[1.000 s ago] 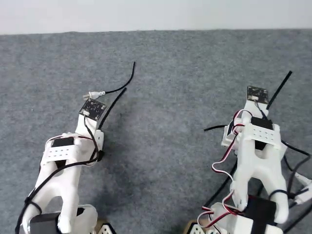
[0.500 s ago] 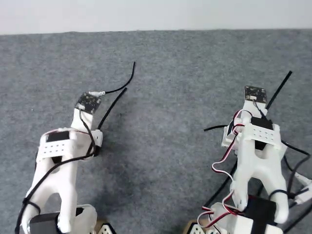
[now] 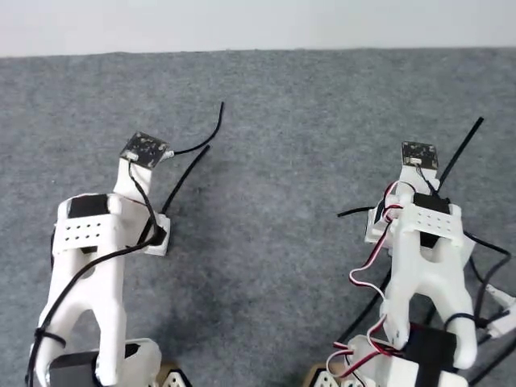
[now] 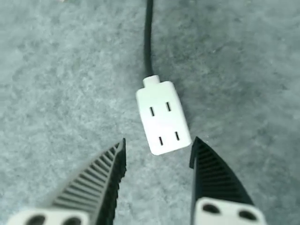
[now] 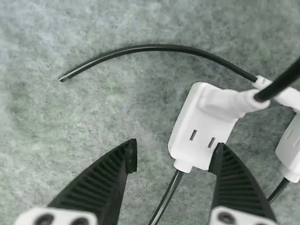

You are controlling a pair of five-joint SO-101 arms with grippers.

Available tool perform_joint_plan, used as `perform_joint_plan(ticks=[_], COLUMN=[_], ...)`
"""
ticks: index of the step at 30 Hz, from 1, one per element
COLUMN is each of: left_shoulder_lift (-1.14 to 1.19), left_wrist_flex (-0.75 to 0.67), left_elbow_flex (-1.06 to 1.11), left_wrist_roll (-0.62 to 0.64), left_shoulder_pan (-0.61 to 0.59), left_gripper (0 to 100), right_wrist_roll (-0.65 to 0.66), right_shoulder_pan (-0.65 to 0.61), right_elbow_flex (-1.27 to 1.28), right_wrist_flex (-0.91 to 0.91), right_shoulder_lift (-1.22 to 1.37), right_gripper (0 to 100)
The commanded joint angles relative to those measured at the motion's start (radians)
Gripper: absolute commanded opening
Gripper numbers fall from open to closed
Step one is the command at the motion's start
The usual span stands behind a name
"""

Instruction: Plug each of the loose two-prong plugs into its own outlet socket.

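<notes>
- The left arm (image 3: 85, 242) is standing at the left of the grey carpet (image 4: 56, 70). The left gripper (image 4: 159, 140) is hanging with its jaws spread wide, pinching nothing.
- A white outlet block (image 4: 163, 117) is lying flat just beyond the left gripper's tips. Both of its slot pairs are showing empty, and its black cord (image 4: 148, 42) is running off toward the far side.
- The right arm (image 3: 423, 242) is standing at the right, and the right gripper (image 5: 175, 143) is likewise spread and holding nothing.
- A second outlet block (image 5: 199, 131) is lying between the right gripper's tips. One slot pair is showing free, and a white plug (image 5: 229, 101) seems to be sitting in the other half, though the angle is leaving that unsure.
- A thin black cable (image 5: 154, 47) is curving across the carpet beyond that block.
- Another white piece (image 5: 291, 152) is lying just right of the block; I cannot tell whether it is a plug or a socket.
- Judging from this, at most one plug is looking seated. The left block is waiting for its plugs, so most of the job is remaining.
</notes>
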Motion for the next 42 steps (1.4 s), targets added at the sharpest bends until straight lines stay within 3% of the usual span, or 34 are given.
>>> perform_joint_plan(ticks=[1, 6, 11, 15, 23, 36, 39, 42], left_shoulder_lift=[-0.018, -0.017, 0.003, 0.041, 0.133, 0.261, 0.275, 0.279], left_wrist_flex=[0.018, 0.018, 0.005, -0.098, -0.281, -0.304, -0.302, -0.302], left_elbow_flex=[-0.065, -0.143, -0.087, 0.018, 0.096, 0.096, 0.091, 0.09], left_wrist_roll=[0.041, 0.256, 0.153, 0.06, 0.057, 0.058, 0.06, 0.06], left_shoulder_pan=[0.032, 0.031, 0.084, 0.1, 0.035, 0.04, 0.041, 0.057], left_gripper=[21, 21, 21, 21, 21, 21, 16, 2], right_wrist_roll=[0.002, -0.092, -0.097, -0.095, -0.051, -0.048, -0.048, -0.048], right_shoulder_pan=[-0.01, -0.012, -0.033, -0.024, -0.031, -0.031, -0.031, -0.027], right_elbow_flex=[-0.009, -0.017, -0.018, -0.018, -0.014, -0.014, -0.014, -0.014], right_wrist_flex=[0.007, -0.008, -0.007, -0.005, -0.005, 0.01, 0.01, 0.01], right_shoulder_lift=[-0.004, -0.013, -0.005, -0.005, -0.004, -0.004, -0.004, -0.004], right_gripper=[25.1, 25.1, 25.1, 25.1, 25.1, 25.1, 25.1, 25.1])
